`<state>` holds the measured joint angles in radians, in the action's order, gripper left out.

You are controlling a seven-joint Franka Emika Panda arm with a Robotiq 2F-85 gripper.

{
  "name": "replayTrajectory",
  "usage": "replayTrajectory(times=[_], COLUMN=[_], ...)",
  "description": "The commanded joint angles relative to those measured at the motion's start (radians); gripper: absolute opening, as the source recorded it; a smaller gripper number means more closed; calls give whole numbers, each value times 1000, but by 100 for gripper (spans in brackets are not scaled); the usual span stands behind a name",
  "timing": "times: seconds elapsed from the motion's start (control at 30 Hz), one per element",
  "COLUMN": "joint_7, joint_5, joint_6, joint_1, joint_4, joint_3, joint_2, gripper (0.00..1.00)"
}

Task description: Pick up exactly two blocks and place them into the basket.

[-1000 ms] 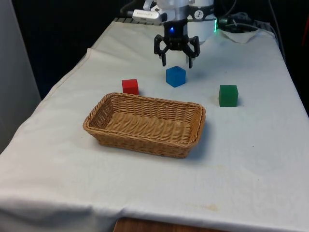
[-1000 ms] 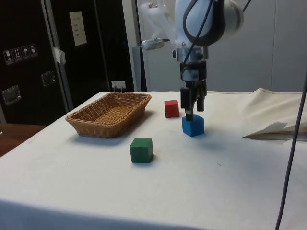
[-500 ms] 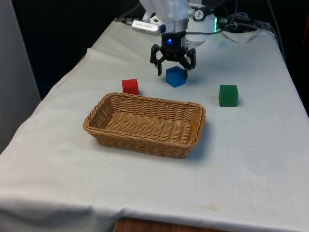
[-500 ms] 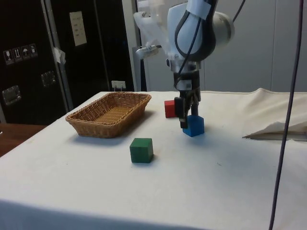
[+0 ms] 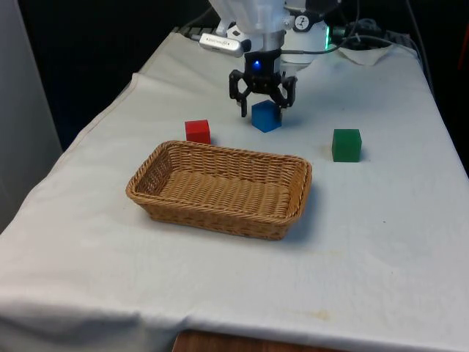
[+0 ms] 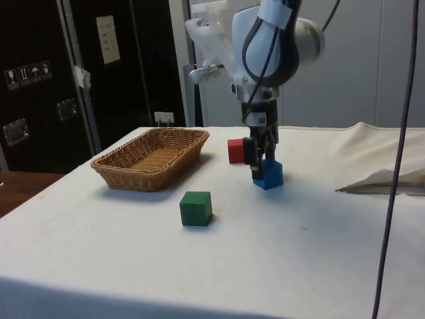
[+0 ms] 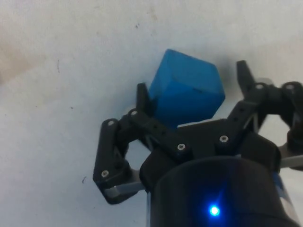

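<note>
A blue block [image 5: 266,116] [image 6: 268,175] rests on the white cloth beyond the wicker basket [image 5: 220,150] [image 6: 129,178]. My gripper [image 5: 262,110] [image 6: 260,169] [image 7: 191,81] is down over this block and open, one finger on each side. In the wrist view one finger [image 7: 141,94] lies close against a face of the block [image 7: 187,90], while the other finger [image 7: 244,75] stands a little off it. A red block [image 5: 197,131] [image 6: 236,150] sits toward the front view's left of the blue one. A green block [image 5: 346,144] [image 6: 196,208] sits toward the right. The basket holds nothing.
Crumpled white paper or cloth [image 5: 364,51] [image 6: 382,181] lies at the table's far end near the robot's base. A thin black cable [image 6: 397,159] hangs down in the side view. Open cloth lies in front of the basket.
The gripper came down from above the blue block and now straddles it, still open. None of the blocks has moved.
</note>
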<state>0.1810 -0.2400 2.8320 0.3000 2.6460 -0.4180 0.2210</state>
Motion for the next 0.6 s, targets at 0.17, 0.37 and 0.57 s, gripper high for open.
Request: replayTrajectory(times=[0.17,0.37,0.57], joint_7=[1,0,-14], joint_5=[-2,-1,16], joint_6=[1,1,-10], joint_1=[0,1,11], joint_4=[1,1,0], joint_3=[1,0,-10], joint_2=[-2,-2,-17], gripper=[15,12,12])
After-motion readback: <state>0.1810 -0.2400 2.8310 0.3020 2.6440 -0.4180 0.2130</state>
